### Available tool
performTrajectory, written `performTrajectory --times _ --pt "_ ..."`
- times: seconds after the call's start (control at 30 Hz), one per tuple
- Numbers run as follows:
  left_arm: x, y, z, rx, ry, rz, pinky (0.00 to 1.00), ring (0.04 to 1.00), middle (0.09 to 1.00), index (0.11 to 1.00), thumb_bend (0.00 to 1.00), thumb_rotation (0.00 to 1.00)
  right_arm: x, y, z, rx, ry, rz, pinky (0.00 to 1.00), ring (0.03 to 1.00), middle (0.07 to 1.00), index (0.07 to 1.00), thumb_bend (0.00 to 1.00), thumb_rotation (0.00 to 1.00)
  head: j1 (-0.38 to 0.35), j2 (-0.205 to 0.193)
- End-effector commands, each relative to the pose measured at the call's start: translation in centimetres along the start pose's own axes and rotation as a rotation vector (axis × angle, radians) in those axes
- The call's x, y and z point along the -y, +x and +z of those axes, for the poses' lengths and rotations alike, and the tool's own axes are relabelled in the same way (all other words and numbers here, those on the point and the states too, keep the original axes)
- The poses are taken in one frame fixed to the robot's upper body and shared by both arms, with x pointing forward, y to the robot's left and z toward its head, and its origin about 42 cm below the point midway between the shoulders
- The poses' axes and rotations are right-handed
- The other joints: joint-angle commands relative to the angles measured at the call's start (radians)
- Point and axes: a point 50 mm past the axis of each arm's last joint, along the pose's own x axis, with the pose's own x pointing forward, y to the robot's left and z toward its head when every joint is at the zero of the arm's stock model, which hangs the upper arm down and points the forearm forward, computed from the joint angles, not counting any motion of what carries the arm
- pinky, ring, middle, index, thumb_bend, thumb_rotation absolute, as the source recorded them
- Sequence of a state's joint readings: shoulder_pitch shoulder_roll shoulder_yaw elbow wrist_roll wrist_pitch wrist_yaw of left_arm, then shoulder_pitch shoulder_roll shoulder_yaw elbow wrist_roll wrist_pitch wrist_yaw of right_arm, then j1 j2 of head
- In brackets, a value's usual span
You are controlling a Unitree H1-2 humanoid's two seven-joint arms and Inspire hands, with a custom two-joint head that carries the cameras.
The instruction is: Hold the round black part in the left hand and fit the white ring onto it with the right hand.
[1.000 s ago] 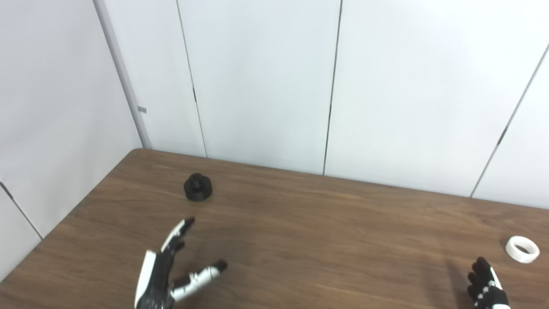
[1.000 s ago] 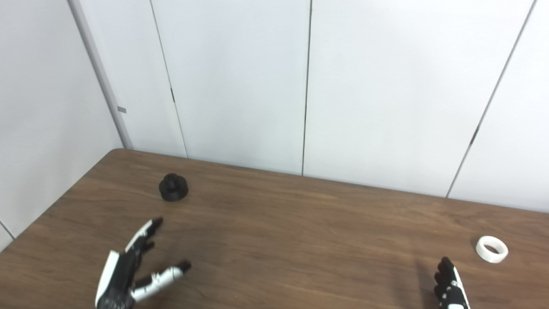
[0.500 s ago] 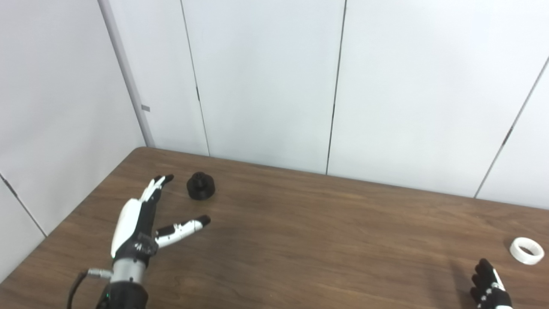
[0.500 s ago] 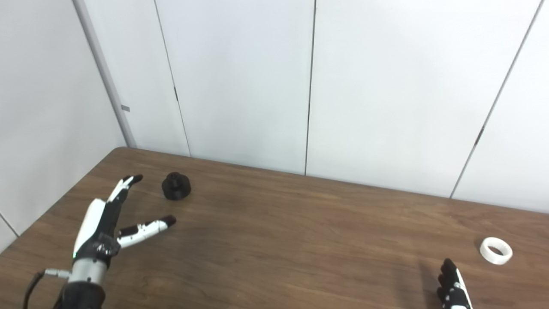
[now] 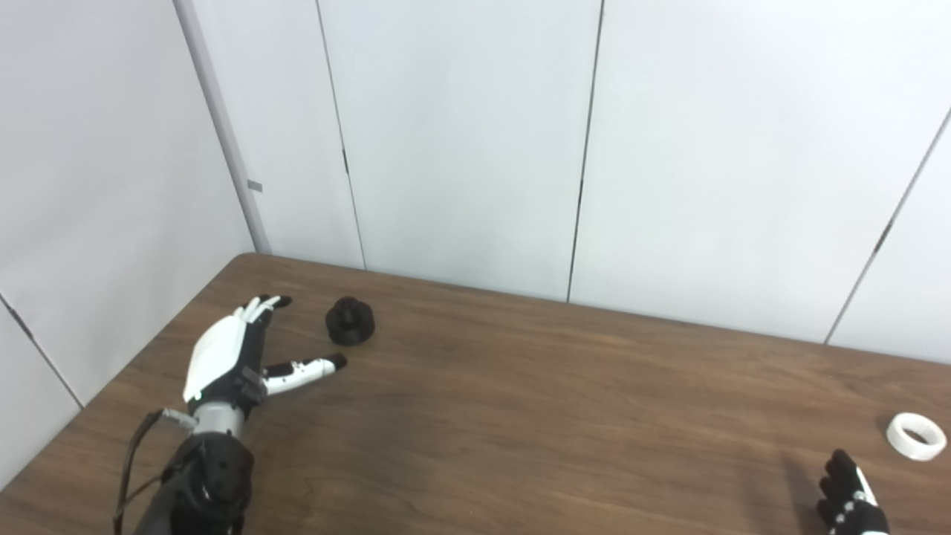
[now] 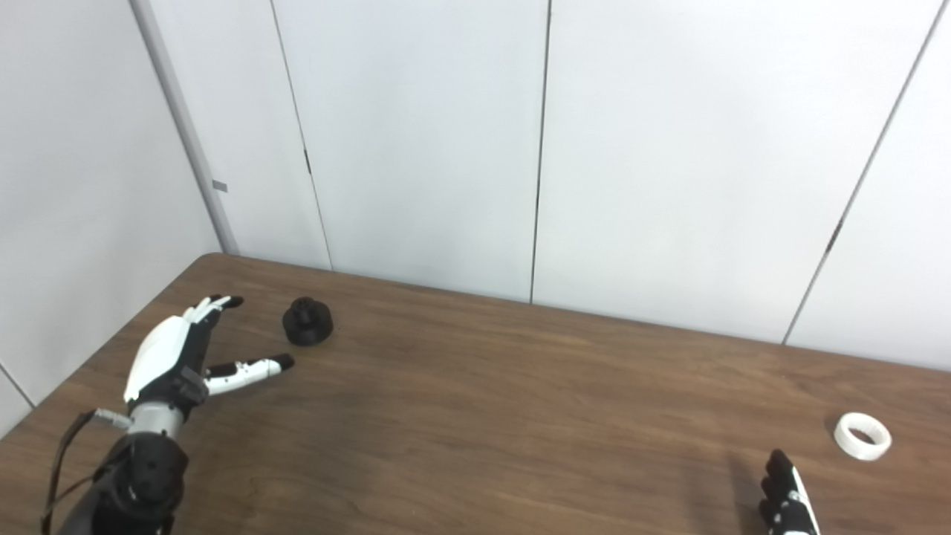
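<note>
The round black part sits on the brown table at the far left. My left hand is open just left of it, fingers apart and pointing past it, thumb tip close below the part, not touching. The white ring lies flat near the table's right edge. My right hand shows only its fingertips at the bottom right, below and left of the ring, apart from it. In the right eye view the part, ring and left hand show the same.
White wall panels stand behind the table's far edge. The table's left edge runs diagonally beside my left arm. A cable hangs at my left wrist.
My left hand has reached forward and left to sit beside the black part, thumb now near it. The right hand has barely moved. The view has shifted slightly.
</note>
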State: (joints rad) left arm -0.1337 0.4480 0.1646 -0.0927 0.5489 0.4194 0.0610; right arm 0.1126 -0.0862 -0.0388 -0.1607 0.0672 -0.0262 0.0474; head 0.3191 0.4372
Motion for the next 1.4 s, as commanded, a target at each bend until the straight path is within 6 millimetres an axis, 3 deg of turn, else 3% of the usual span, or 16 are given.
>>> performTrajectory --times 0.0,0.7,1.37 --pt "-1.4 1.8 1.5 0.063 0.026 0.062 1.0 1.0 0.967 0.887 1.0 0.5 0.3 -0.5 -0.9 -0.031 -0.004 -0.005 1.0 0.982 0.977 0.956 0.54 1.0 0.0 0.003" --pt "1.1 8.7 2.2 -0.014 0.104 -0.033 1.0 1.0 0.954 0.876 1.0 0.5 0.4 -0.6 -0.7 -0.022 -0.022 -0.001 1.0 0.974 0.975 0.953 0.54 1.0 -0.012 0.01" --pt "1.5 11.6 3.2 0.009 0.139 -0.069 1.0 1.0 0.968 0.869 1.0 0.45 0.8 -0.7 -0.4 -0.022 -0.038 -0.011 1.0 0.96 0.963 0.943 0.54 1.0 -0.029 0.015"
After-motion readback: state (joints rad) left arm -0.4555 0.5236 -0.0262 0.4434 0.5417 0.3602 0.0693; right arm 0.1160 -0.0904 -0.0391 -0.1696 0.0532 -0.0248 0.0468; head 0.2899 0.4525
